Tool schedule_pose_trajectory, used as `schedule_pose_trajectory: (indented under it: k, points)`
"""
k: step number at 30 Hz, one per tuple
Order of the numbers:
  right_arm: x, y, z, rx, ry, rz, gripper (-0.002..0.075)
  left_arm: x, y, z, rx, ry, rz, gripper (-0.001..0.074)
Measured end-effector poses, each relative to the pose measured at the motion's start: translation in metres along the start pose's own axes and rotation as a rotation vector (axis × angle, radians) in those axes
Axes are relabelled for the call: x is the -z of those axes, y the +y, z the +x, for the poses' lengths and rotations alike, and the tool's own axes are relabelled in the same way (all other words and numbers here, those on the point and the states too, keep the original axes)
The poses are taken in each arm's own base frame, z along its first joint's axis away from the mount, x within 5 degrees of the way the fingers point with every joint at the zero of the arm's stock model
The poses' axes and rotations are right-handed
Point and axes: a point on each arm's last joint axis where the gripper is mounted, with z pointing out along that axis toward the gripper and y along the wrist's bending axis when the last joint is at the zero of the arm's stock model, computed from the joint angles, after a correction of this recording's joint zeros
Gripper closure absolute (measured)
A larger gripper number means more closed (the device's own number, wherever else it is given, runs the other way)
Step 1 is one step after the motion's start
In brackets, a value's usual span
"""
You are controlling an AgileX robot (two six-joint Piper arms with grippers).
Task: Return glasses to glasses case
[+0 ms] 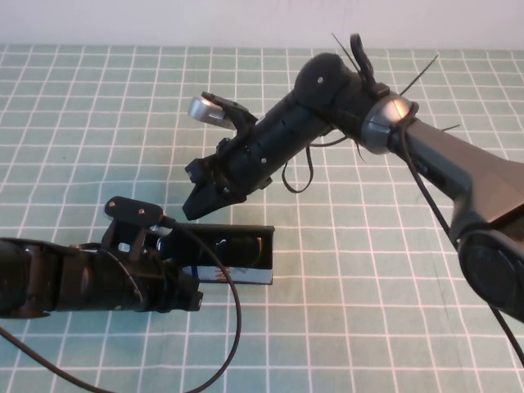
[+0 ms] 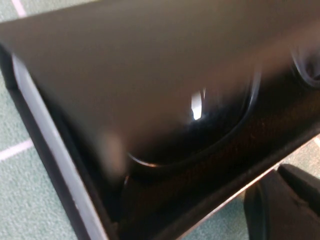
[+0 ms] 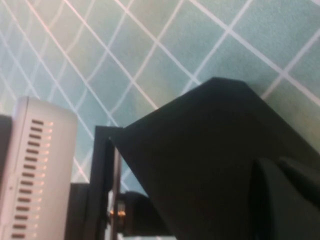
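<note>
Glasses [image 2: 200, 135] seemed inside case [image 1: 237, 246], left of surface's middle. Lid-closing step, prob. Right pincer [image 1: 199, 203] just above lid, left pincer [image 1: 176, 295] at case's left end. Both closed. Next: ease lid down flat.

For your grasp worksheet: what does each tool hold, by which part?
Cannot be told: left tool sits at one end of the rectangular black glasses case; right tool hovers above it.

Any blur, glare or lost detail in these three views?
High view: sharp, evenly lit. Left wrist view: soft, the glasses case interior nearly black, one white glint on the glasses. Right wrist view: lid close and defocused. Left gripper beside the case, right gripper above it.
</note>
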Motion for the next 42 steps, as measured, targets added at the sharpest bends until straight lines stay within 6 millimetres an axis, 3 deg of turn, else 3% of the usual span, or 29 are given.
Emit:
schedule_pose_trajectory:
  k: [9,16,25,30,36,39,42]
  points:
    - [0.002,0.021,0.005,0.046,0.063,0.153,0.0737,0.000,-0.001,0.000,0.001,-0.002,0.007,0.0734]
    - [-0.015,0.009,0.023,-0.010,0.140,0.156,0.0738,0.000,-0.002,0.000,0.001,-0.005,0.025,0.0733]
    - [-0.007,0.014,0.023,0.070,0.138,0.174,0.0738,0.005,-0.014,-0.004,-0.054,-0.036,0.131,0.0733]
    - [0.024,0.044,0.010,0.177,0.066,0.202,0.0738,0.032,-0.031,-0.020,-0.178,-0.141,0.192,0.0734]
    - [0.084,0.102,0.000,0.311,-0.092,0.234,0.0739,0.088,-0.068,-0.042,-0.536,-0.238,0.339,0.0733]
    - [0.113,0.131,0.002,0.364,-0.162,0.240,0.0739,0.117,-0.081,-0.046,-0.661,-0.136,0.376,0.0734]
    - [0.136,0.154,0.009,0.418,-0.197,0.241,0.0738,0.136,-0.077,-0.045,-0.718,0.112,0.309,0.0734]
